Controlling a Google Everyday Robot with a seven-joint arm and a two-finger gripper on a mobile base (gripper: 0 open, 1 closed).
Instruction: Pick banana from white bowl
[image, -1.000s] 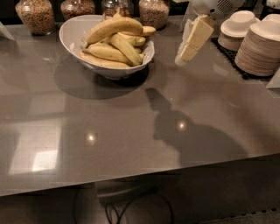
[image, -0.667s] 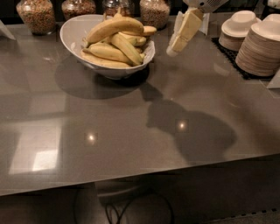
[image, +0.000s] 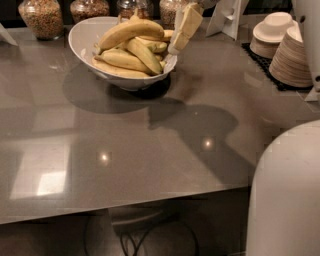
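Observation:
The white bowl (image: 85, 47) stands at the back left of the grey counter and holds several yellow bananas. The banana (image: 131, 31), the longest and thickest one, lies on top of the pile, curving from lower left to upper right. My gripper (image: 184, 29) with cream-coloured fingers hangs over the bowl's right rim, just right of the banana's stem end. It holds nothing that I can see.
Glass jars (image: 42, 17) of grains line the back edge behind the bowl. Stacks of small off-white disposable bowls (image: 295, 57) stand at the back right on a dark mat. A white part of my body (image: 287, 195) fills the lower right corner.
The gripper has moved left, from beside the stacked bowls to over the white bowl's right rim. The view of the counter has stayed the same.

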